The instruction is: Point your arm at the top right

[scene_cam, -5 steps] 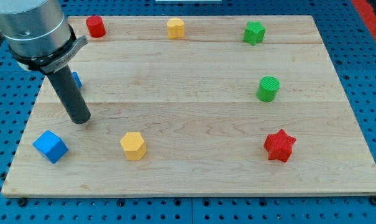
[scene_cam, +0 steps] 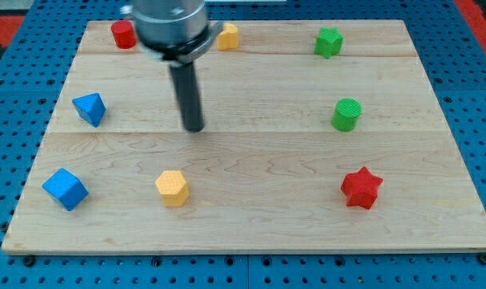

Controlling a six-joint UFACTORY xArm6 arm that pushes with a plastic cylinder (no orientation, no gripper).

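Note:
My tip (scene_cam: 194, 127) rests on the wooden board (scene_cam: 251, 225) left of its middle, touching no block. The yellow hexagonal block (scene_cam: 172, 188) lies below it toward the view's bottom. The blue triangular block (scene_cam: 90, 108) is to its left. At the view's top right sit the green star block (scene_cam: 328, 42) and, below it, the green cylinder (scene_cam: 346, 114). The rod rises to the arm's grey body (scene_cam: 169, 24) at the view's top, which partly hides the upper yellow block (scene_cam: 229, 35).
A red cylinder (scene_cam: 123, 34) sits at the top left. A blue cube (scene_cam: 65, 189) lies at the bottom left. A red star (scene_cam: 361, 188) lies at the bottom right. Blue pegboard (scene_cam: 475, 96) surrounds the board.
My tip has moved to the right and slightly up, from near the left edge toward the board's middle. The blue triangular block is now uncovered. No block has moved.

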